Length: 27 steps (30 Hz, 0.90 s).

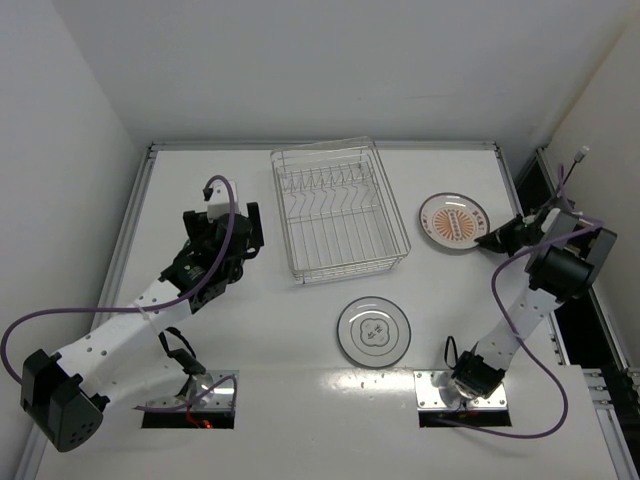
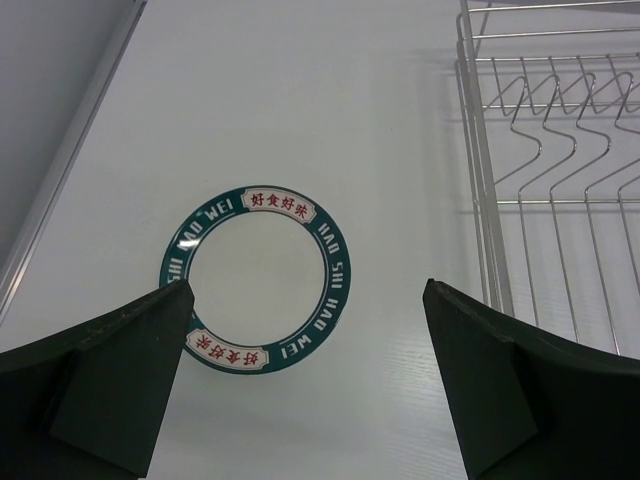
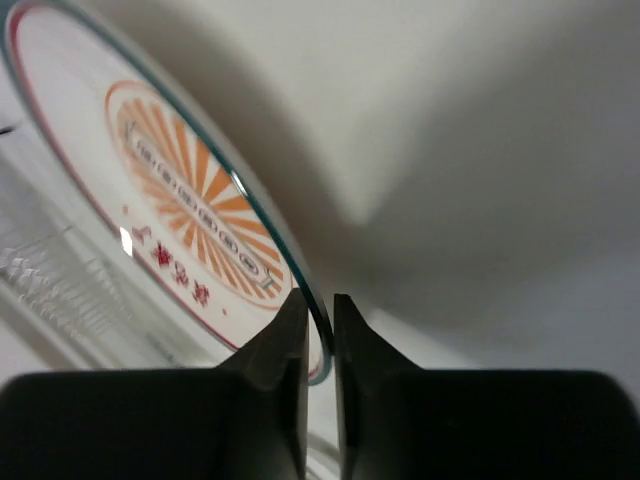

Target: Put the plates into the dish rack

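The orange-red plate (image 1: 455, 222) lies at the right of the table, next to the dish rack (image 1: 283, 215). My right gripper (image 1: 495, 238) is at its right edge. In the right wrist view the plate (image 3: 190, 190) has its rim pinched between the two fingers of that gripper (image 3: 320, 305). The dark-rimmed plate (image 1: 375, 332) lies flat in front of the rack, untouched. My left gripper (image 1: 232, 235) hovers left of the rack, and in its wrist view the gripper (image 2: 308, 287) stands wide open with nothing between its fingers.
Under the left gripper a round white disc with a green lettered rim (image 2: 255, 280) lies flat on the table. The rack's wire side (image 2: 480, 200) is just right of it. A metal rail (image 1: 135, 215) borders the table's left edge.
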Each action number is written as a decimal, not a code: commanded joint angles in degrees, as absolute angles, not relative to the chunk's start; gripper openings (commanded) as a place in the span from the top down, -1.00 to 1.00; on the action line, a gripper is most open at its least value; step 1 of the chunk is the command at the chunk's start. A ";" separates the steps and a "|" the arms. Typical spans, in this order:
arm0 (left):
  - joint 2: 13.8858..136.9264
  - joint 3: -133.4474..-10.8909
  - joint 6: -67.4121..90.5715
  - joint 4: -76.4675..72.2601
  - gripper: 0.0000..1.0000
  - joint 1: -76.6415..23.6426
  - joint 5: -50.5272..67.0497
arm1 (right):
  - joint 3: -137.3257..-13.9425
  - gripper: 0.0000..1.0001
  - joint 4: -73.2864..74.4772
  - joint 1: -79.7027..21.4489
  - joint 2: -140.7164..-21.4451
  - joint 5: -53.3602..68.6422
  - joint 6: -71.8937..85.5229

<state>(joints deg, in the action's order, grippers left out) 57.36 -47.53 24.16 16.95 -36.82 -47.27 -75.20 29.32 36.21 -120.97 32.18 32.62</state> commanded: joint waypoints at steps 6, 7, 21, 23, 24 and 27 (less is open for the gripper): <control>55.90 -49.83 23.47 16.79 -0.99 -37.18 -49.13 | -76.20 1.00 27.42 33.15 -110.41 33.33 33.22; 55.90 -49.83 23.99 16.79 -0.99 -37.18 -49.13 | -76.20 1.00 27.42 32.26 -108.04 32.09 34.53; 56.43 -49.83 23.99 17.31 -0.99 -37.18 -50.89 | -92.35 1.00 28.82 -2.18 -87.25 -13.42 27.17; 56.43 -49.83 23.99 17.31 -0.99 -37.18 -50.89 | -93.86 1.00 28.83 -7.81 -89.46 -20.60 23.84; 56.43 -49.83 23.99 17.31 -0.99 -37.18 -50.89 | -95.00 1.00 28.83 -9.21 -91.47 -22.66 23.12; 56.43 -49.83 23.99 17.31 -0.99 -37.18 -51.42 | -96.58 1.00 28.31 -12.82 -93.77 -28.38 21.02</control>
<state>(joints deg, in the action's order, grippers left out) 57.19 -47.53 24.21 17.74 -36.82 -50.02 -94.13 28.34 -10.87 -91.07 -16.21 25.54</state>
